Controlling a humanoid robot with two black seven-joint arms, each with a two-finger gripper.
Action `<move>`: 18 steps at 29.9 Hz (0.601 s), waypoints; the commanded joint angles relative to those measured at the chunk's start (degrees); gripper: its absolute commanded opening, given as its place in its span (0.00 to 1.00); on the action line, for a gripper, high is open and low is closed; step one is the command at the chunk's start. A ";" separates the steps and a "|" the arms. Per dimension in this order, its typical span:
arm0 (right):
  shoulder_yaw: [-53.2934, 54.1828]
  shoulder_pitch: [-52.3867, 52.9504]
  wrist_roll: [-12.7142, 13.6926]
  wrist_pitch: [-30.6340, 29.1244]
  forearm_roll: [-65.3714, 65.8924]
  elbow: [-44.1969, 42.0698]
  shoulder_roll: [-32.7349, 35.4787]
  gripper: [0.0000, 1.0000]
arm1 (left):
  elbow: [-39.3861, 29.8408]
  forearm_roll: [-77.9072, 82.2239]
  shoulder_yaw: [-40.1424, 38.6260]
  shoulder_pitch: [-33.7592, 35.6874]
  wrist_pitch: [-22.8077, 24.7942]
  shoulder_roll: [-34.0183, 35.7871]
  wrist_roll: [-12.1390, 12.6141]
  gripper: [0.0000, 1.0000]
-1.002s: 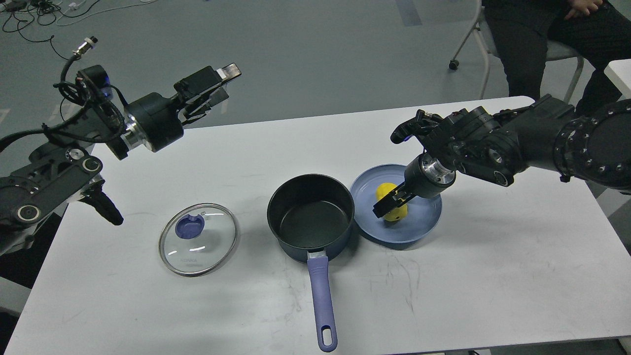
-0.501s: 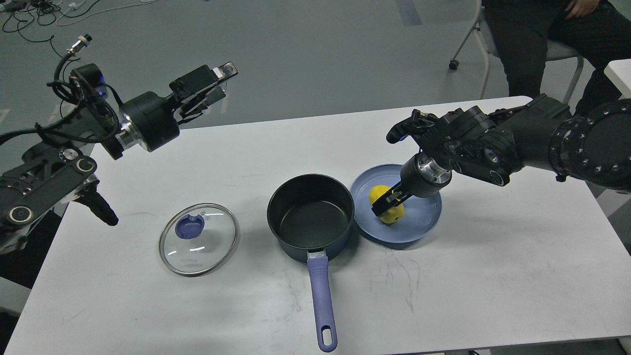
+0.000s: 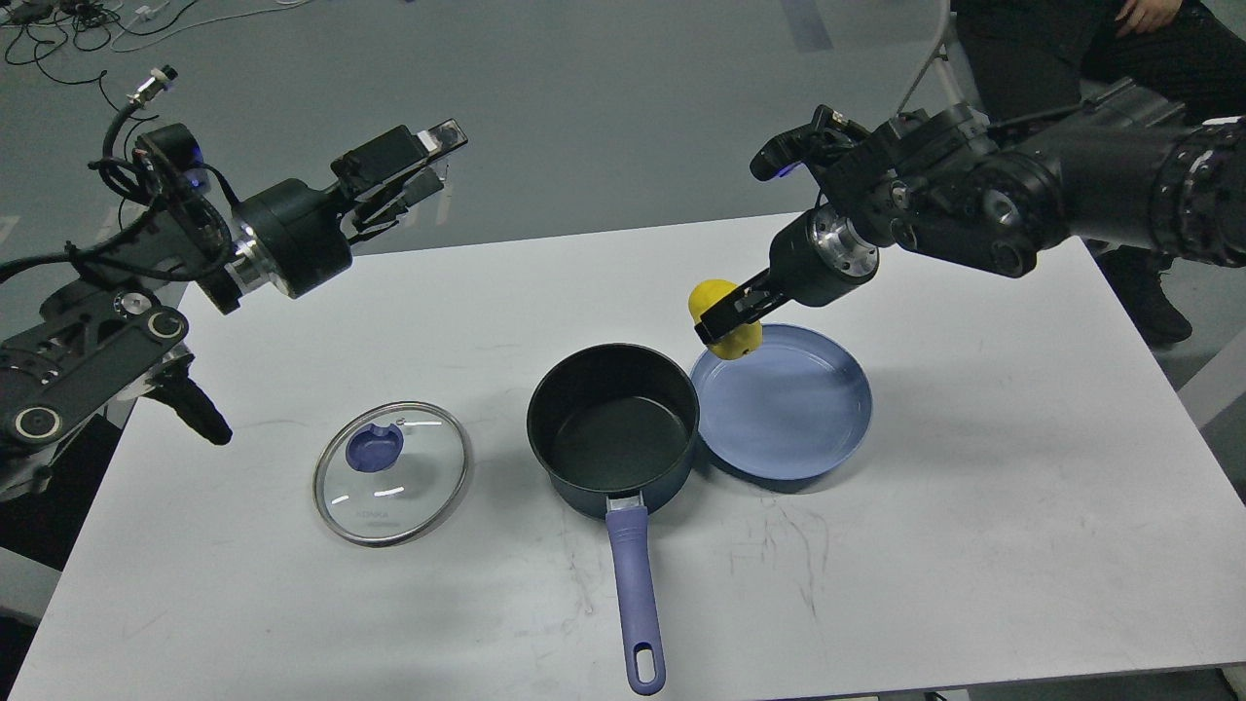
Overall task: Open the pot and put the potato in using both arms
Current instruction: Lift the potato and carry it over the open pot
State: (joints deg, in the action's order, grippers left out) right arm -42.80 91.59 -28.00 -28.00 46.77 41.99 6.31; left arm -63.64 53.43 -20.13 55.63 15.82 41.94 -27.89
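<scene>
The dark pot (image 3: 613, 428) with a purple handle stands open in the middle of the white table. Its glass lid (image 3: 391, 471) with a blue knob lies flat to the pot's left. My right gripper (image 3: 722, 319) is shut on the yellow potato (image 3: 718, 321) and holds it in the air, above the far left rim of the empty blue plate (image 3: 784, 404), just right of the pot's far edge. My left gripper (image 3: 428, 161) is raised high over the table's far left edge, fingers apart and empty.
The white table (image 3: 973, 506) has bare room at front and right. A seated person (image 3: 1090, 58) on a chair is beyond the table's far right corner. Cables lie on the floor at far left.
My right gripper has lifted the potato off the blue plate and carried it up and left, toward the pot. The left arm has barely moved.
</scene>
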 commanded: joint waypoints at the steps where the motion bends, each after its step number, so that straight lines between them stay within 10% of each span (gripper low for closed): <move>1: 0.35 1.31 0.00 0.00 -1.85 0.11 -2.87 0.38 | 0.01 0.00 0.01 0.00 0.00 -0.02 0.02 0.97; 18: 0.26 0.17 0.00 0.00 -3.09 -0.94 -6.31 0.46 | 0.01 0.00 0.01 -0.09 0.09 -0.02 0.02 0.97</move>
State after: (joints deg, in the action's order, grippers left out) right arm -42.50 91.99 -28.00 -28.00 43.76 41.12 0.00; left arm -63.63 53.43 -20.13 55.60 15.91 42.03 -27.86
